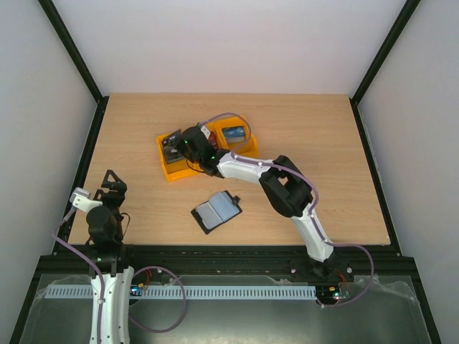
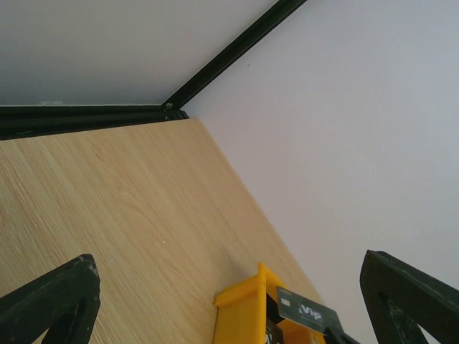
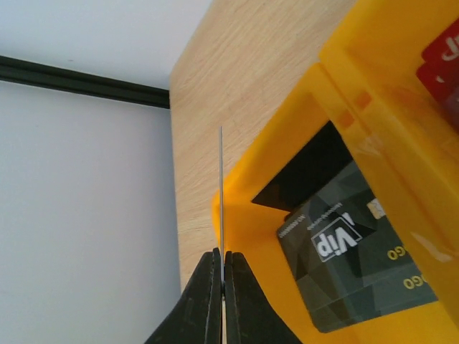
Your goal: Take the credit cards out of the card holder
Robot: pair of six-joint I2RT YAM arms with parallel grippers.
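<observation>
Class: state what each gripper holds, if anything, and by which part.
The right gripper pinches a thin credit card, seen edge-on, by one edge between its fingers, at the yellow bin. The left gripper is open and holds nothing.

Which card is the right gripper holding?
The edge-on card, upright between the shut jaws; the grey VIP card and red card lie in the yellow bin.

The left arm [image 1: 110, 304] and right arm [image 1: 314, 231] — 2 alike — wear white shells over black joints, each trailing a lilac cable [image 1: 174, 302]. The fingers [image 2: 51, 304] are matt black wedges, tapering to blunt tips.
</observation>
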